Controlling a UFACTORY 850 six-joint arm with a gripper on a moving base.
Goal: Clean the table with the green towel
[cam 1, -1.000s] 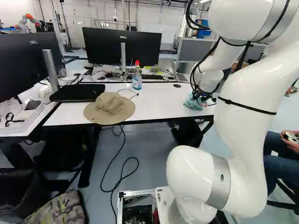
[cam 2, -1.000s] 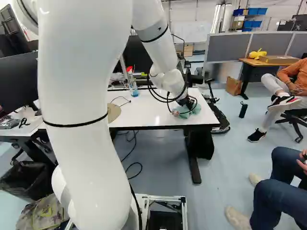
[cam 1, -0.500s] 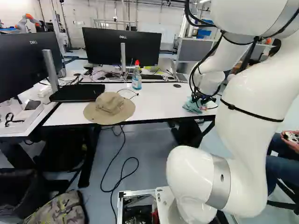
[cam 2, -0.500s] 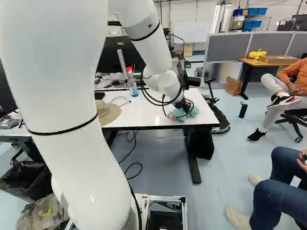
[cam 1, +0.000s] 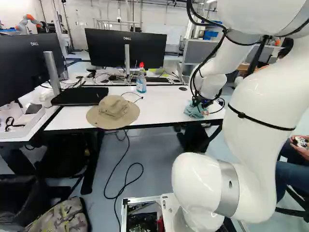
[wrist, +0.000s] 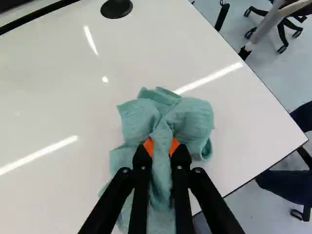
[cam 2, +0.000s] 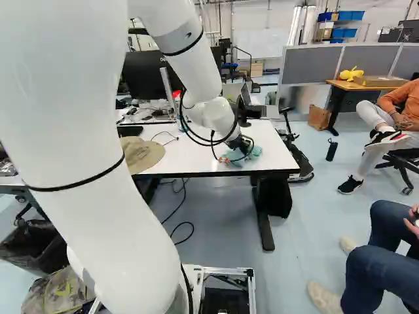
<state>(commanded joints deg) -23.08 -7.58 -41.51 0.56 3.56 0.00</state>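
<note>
- The claw (wrist: 161,146) was clamped on the towel (wrist: 192,119), a fold pinched between its fingers.
- The towel lay on the surface (wrist: 58,107) near one corner, bunched widest just ahead of the claw.

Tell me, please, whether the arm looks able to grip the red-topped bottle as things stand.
Probably not: its gripper is shut on the green towel, which it would need to release before taking the bottle.
</note>
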